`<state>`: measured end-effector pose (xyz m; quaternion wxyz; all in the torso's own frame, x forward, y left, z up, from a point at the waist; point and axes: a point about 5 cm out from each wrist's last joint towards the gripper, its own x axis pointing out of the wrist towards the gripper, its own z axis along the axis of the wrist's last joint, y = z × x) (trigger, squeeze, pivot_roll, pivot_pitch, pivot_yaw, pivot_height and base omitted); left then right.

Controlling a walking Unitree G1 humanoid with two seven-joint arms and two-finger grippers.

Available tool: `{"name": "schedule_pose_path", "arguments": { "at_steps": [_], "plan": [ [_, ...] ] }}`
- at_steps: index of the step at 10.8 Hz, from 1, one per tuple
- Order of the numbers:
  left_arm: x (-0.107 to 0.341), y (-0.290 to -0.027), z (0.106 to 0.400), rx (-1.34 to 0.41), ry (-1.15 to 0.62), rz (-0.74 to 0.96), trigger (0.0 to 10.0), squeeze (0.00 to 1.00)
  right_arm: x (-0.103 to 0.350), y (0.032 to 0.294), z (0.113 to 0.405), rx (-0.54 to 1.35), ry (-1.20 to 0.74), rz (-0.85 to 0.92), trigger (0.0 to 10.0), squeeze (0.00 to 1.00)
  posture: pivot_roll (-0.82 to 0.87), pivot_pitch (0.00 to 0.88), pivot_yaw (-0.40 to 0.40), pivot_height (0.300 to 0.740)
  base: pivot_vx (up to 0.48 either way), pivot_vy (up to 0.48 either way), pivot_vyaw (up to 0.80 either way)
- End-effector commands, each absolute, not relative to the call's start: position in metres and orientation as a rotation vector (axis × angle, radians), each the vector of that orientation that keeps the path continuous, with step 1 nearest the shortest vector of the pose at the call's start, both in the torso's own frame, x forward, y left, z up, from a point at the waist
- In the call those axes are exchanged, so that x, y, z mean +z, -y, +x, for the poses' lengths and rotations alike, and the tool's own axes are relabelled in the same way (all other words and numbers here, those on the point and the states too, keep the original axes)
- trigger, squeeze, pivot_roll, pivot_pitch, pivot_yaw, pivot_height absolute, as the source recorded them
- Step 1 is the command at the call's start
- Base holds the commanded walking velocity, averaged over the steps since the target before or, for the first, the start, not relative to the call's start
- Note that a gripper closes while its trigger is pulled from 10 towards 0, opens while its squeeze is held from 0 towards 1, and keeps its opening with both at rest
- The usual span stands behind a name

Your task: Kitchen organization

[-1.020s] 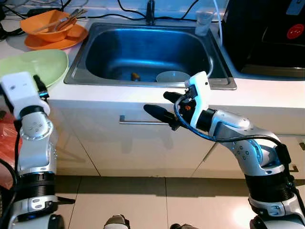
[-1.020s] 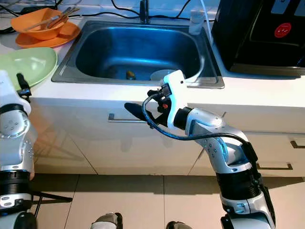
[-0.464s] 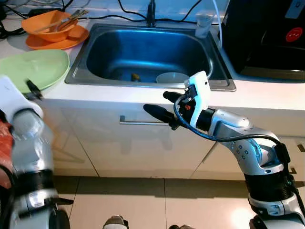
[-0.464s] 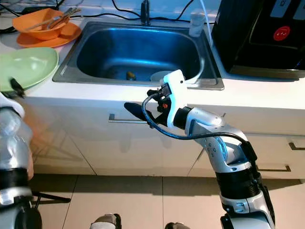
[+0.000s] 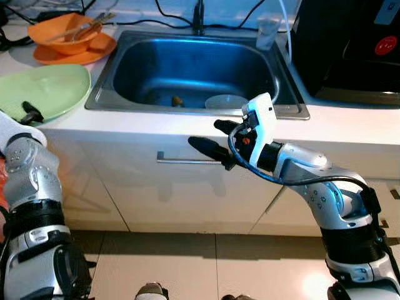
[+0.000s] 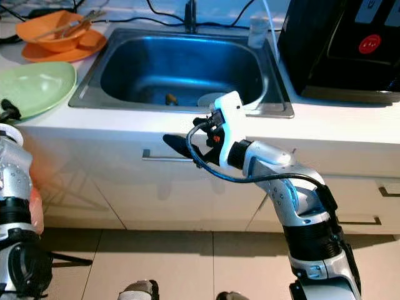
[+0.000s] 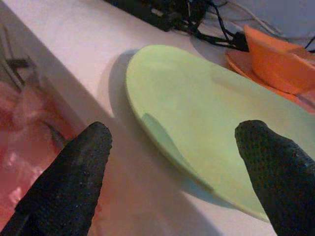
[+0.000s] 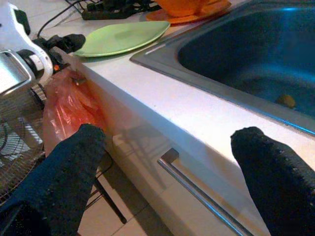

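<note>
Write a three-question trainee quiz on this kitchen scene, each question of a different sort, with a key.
1. True or false: the left gripper is shut on the green plate.
2. What lies in the sink? A) a small bowl B) a kettle C) a pan
3. Fill in: the orange bowl sits on an orange ____.

Key:
1. False; its fingers are open, near the plate's edge.
2. A
3. plate. The right gripper hangs open before the drawer handle.

Left pincer [image 5: 28, 113] is open around the green plate's [image 5: 53, 87] near rim.
</note>
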<state>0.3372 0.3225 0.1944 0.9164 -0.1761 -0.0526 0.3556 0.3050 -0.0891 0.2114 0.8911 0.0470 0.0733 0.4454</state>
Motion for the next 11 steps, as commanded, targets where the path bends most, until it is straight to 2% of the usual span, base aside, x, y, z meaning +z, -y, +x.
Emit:
{"name": "schedule_pose_path", "arguments": {
  "at_steps": [1, 3, 7, 9, 11],
  "plan": [
    [0.195, -0.324, 0.341, 0.708, 0.114, -0.389, 10.0, 1.0, 0.213, 0.089, 0.303, 0.933, -0.142, 0.089, 10.0, 0.09, 0.11, 0.105, -0.015, 0.74, 0.0, 0.0, 0.0],
    [0.198, -0.317, 0.349, 0.649, 0.131, -0.416, 10.0, 1.0, 0.213, 0.09, 0.303, 0.926, -0.142, 0.089, 10.0, 0.09, 0.11, 0.102, -0.01, 0.74, 0.0, 0.0, 0.0],
    [0.202, -0.316, 0.354, 0.644, 0.138, -0.467, 10.0, 1.0, 0.213, 0.093, 0.302, 0.917, -0.146, 0.087, 10.0, 0.09, 0.1, 0.104, -0.007, 0.74, 0.0, 0.0, 0.0],
    [0.198, -0.32, 0.353, 0.677, 0.113, -0.489, 10.0, 1.0, 0.213, 0.093, 0.302, 0.916, -0.145, 0.087, 10.0, 0.09, 0.1, 0.105, -0.007, 0.74, 0.0, 0.0, 0.0],
    [0.204, -0.333, 0.346, 0.744, 0.16, -0.445, 10.0, 1.0, 0.212, 0.094, 0.302, 0.913, -0.149, 0.086, 10.0, 0.09, 0.1, 0.106, -0.008, 0.74, 0.0, 0.0, 0.0]
  ]
}}
